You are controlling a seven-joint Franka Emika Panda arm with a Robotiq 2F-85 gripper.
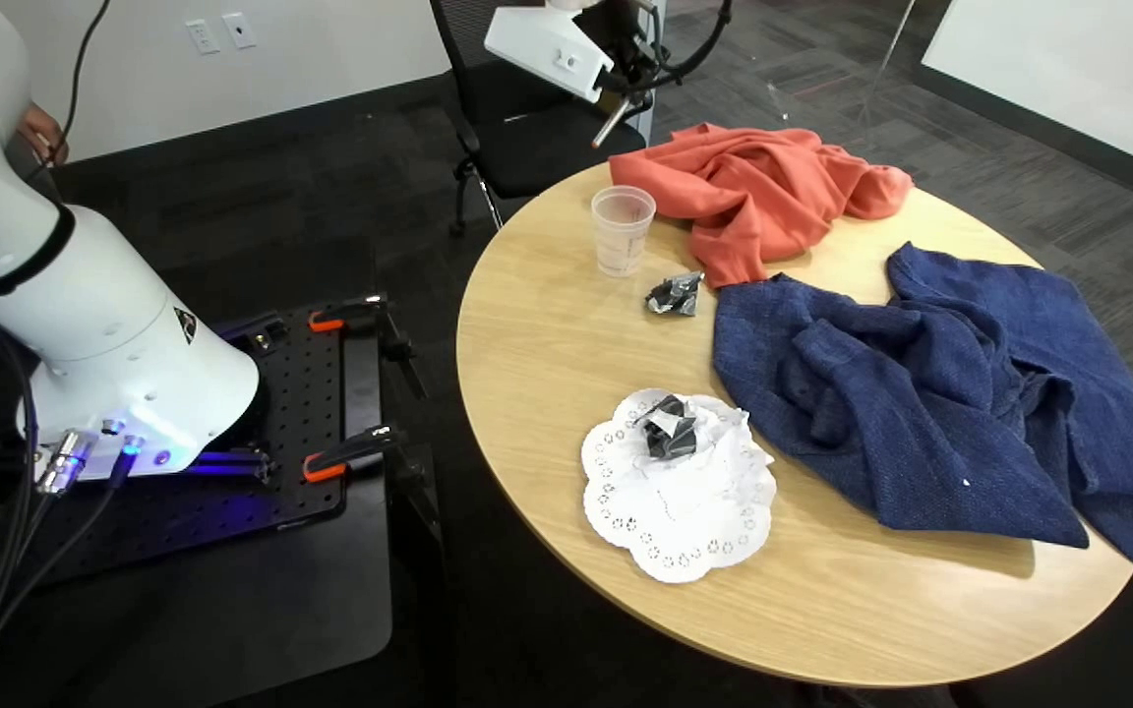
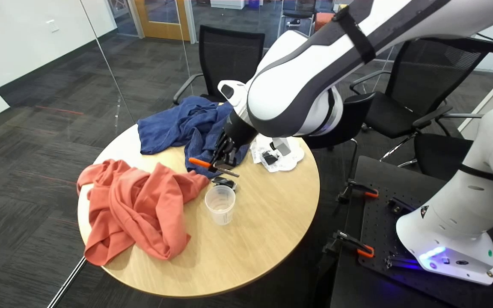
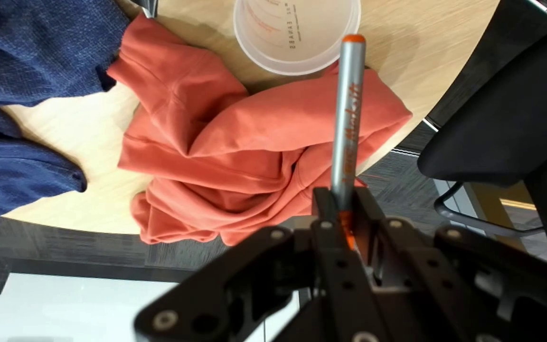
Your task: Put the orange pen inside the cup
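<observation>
Currently, pincer [image 3: 344, 202]: narrow, clamped on the orange pen [image 3: 348, 114].
Orange pen: aloft, tilted, higher than the cup [image 1: 621, 234].
Cup: upright on the table [image 1: 537, 334], just beside the red cloth [image 1: 758, 182].
Dark clump [image 1: 675, 294]: near the cup.
White doily [image 1: 621, 487]: well apart from the cup, near the blue cloth [image 1: 921, 423].

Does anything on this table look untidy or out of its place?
Yes: the blue cloth lies bunched, reaching past the edge of the table; a crumpled dark clump near the cup looks like litter.
</observation>
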